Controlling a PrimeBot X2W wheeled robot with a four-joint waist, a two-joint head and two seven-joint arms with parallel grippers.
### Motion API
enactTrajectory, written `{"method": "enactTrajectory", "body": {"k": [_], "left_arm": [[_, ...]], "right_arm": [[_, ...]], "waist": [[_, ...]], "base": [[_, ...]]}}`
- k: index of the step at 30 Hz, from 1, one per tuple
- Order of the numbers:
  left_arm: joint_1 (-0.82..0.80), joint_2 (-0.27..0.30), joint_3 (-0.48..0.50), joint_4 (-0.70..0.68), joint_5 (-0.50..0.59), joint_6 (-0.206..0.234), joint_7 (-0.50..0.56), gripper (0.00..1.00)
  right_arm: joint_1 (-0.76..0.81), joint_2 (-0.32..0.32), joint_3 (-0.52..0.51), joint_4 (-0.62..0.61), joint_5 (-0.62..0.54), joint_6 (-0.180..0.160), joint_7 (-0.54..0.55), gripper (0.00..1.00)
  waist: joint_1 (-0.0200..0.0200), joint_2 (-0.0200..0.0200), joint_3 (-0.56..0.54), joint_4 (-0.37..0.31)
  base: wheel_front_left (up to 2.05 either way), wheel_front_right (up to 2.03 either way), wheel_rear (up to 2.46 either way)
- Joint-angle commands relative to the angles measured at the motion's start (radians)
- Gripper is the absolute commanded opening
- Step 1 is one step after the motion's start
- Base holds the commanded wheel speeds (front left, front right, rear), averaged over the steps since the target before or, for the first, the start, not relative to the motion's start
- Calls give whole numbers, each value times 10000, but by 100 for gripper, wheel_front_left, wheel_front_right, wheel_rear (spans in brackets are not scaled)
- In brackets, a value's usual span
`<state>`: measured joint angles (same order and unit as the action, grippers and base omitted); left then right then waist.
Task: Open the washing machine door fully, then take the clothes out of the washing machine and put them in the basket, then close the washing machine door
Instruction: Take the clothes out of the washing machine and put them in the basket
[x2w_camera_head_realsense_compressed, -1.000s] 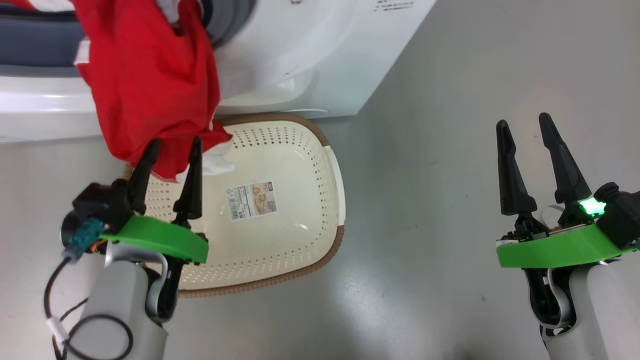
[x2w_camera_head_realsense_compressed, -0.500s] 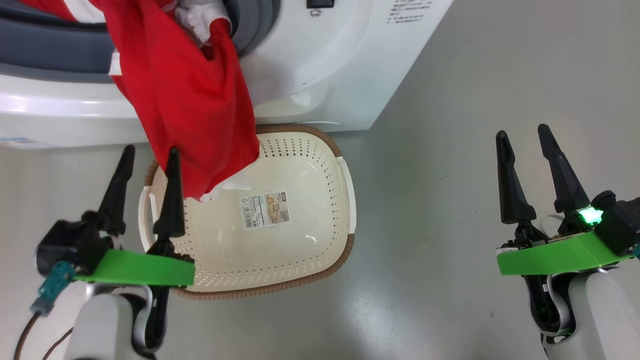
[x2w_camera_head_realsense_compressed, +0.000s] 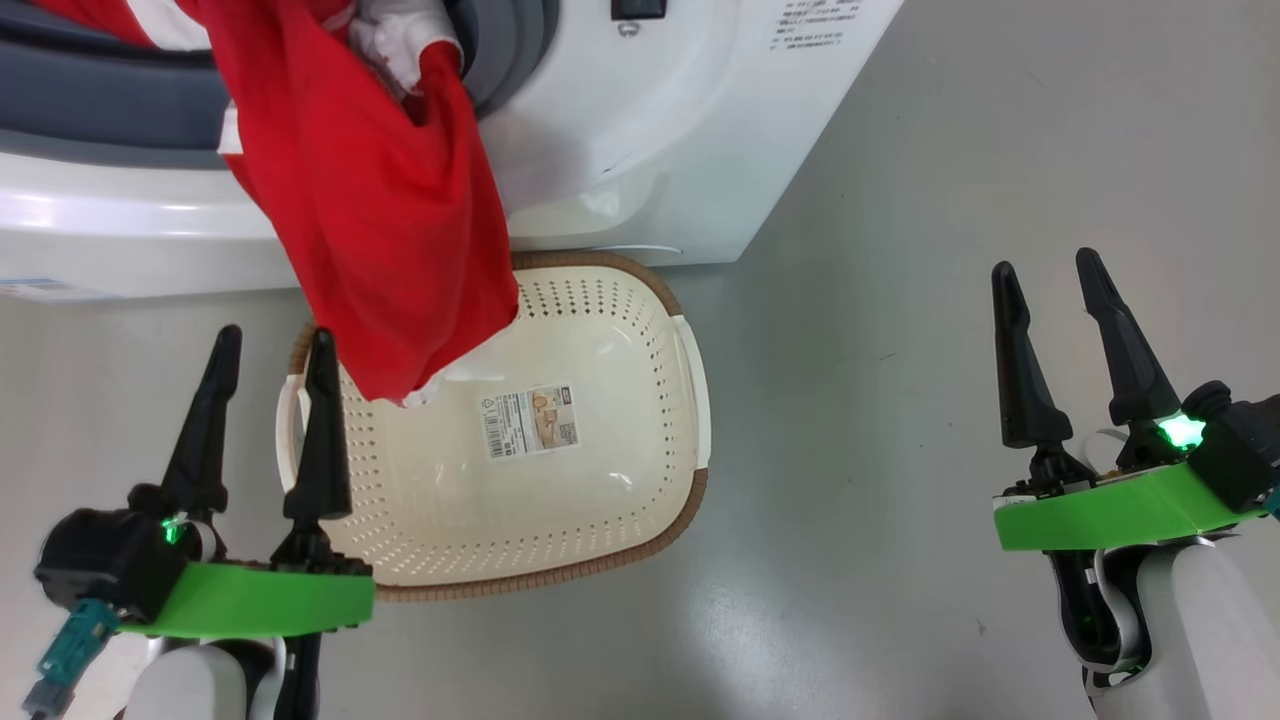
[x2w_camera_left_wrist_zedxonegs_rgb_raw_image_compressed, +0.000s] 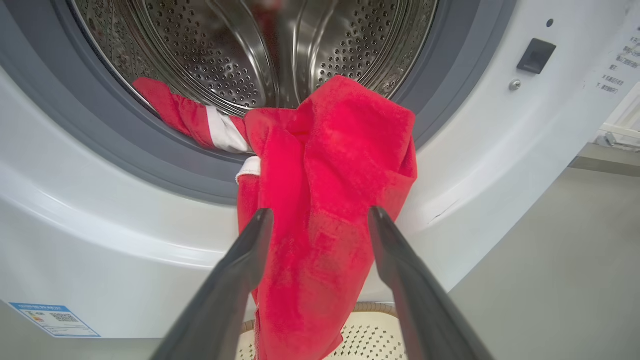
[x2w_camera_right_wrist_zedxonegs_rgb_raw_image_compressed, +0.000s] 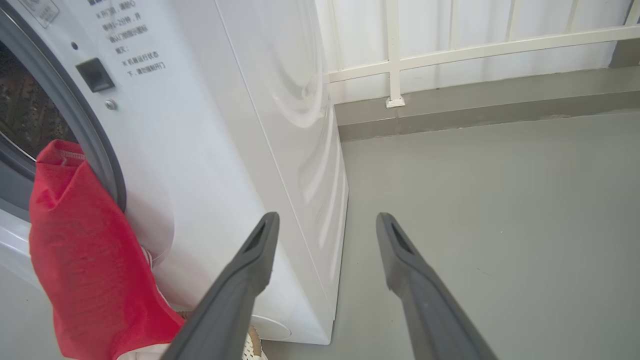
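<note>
Left end effector (x2w_camera_head_realsense_compressed: 276, 335) is spread wide open and holding nothing, sitting at the left edge of the basket (x2w_camera_head_realsense_compressed: 560, 580) with its fingers pointing up at the red clothes (x2w_camera_head_realsense_compressed: 380, 200). Right end effector (x2w_camera_head_realsense_compressed: 1045, 263) is just as wide open and empty, over bare floor (x2w_camera_head_realsense_compressed: 900, 300) well off to the right. The clothes hang out of the washing machine (x2w_camera_head_realsense_compressed: 640, 120) over its grey ring, bottom end dangling above the basket's far left corner. The basket's on the floor, right up against the machine's front.

Laundry corner, white front-loading washing machine (x2w_camera_right_wrist_zedxonegs_rgb_raw_image_compressed: 225, 150), bare grey floor (x2w_camera_right_wrist_zedxonegs_rgb_raw_image_compressed: 500, 210), white railing (x2w_camera_right_wrist_zedxonegs_rgb_raw_image_compressed: 392, 50) behind
</note>
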<state>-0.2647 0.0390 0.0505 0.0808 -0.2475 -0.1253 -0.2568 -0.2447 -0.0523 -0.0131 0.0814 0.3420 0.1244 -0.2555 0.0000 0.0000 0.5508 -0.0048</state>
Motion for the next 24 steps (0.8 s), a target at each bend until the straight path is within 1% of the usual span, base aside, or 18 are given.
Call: {"method": "enactTrajectory", "body": {"k": [1, 16, 24], "left_arm": [[216, 114, 280, -314, -28, -54, -49, 100], [-406, 113, -30, -308, -69, -54, -49, 100], [-1591, 113, -427, 838, 134, -54, -49, 100]], "right_arm": [[236, 20, 218, -237, -124, 63, -63, 100], [270, 20, 239, -274, -79, 63, -63, 100], [215, 20, 300, -268, -50, 63, -63, 100]], "waist": [[0, 0, 12, 11], [0, 0, 59, 71], [0, 0, 179, 43]], "base": [[0, 0, 0], [0, 0, 0], [0, 0, 0]]}}
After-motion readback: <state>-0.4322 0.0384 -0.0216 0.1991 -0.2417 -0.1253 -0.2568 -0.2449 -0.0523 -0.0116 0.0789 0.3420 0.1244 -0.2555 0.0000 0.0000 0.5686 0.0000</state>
